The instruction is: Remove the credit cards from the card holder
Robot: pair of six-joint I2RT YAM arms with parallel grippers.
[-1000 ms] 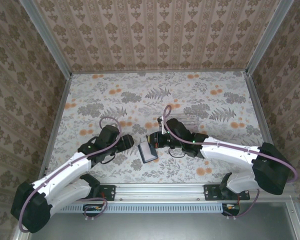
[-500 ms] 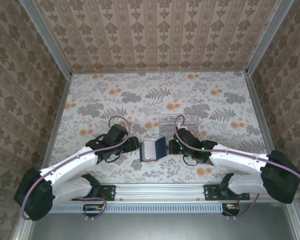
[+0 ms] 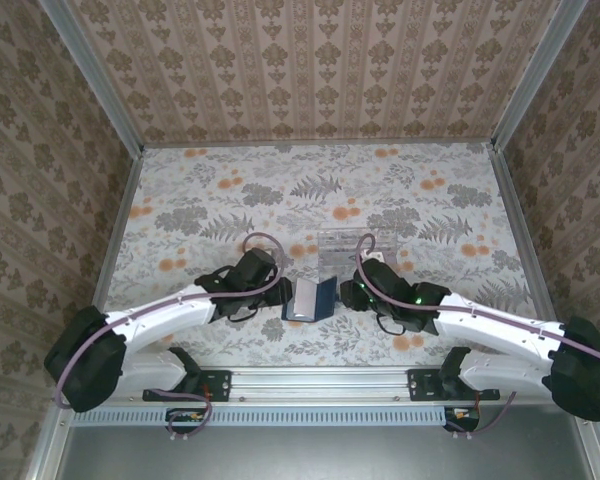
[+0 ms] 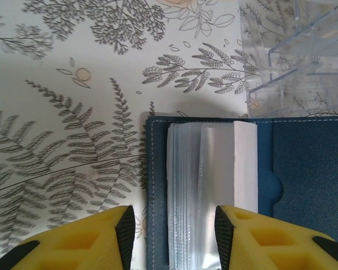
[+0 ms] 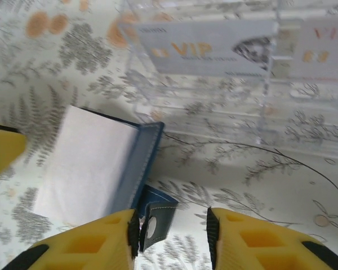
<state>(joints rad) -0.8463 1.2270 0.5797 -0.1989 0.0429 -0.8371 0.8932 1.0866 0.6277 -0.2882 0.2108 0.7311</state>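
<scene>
1. The left gripper (image 4: 170,225) has its jaws apart, straddling the pale sleeve stack (image 4: 214,169) inside the card holder (image 4: 304,163).
2. The right gripper (image 5: 170,228) is also open, and the holder's small tab (image 5: 154,225) stands unclamped between its fingers.
3. The navy card holder lies open on the floral table (image 3: 230,200), between both grippers.
4. Just behind it, a clear tray (image 5: 214,107) holds pale credit cards (image 5: 208,53), one marked VIP.

Bright, even light fills the top view. The left wrist view is sharp, with a soft shadow on the floral-patterned desk (image 4: 73,112) beyond the dark navy bifold wallet (image 4: 310,163). The right wrist view is blurred and pale.
</scene>
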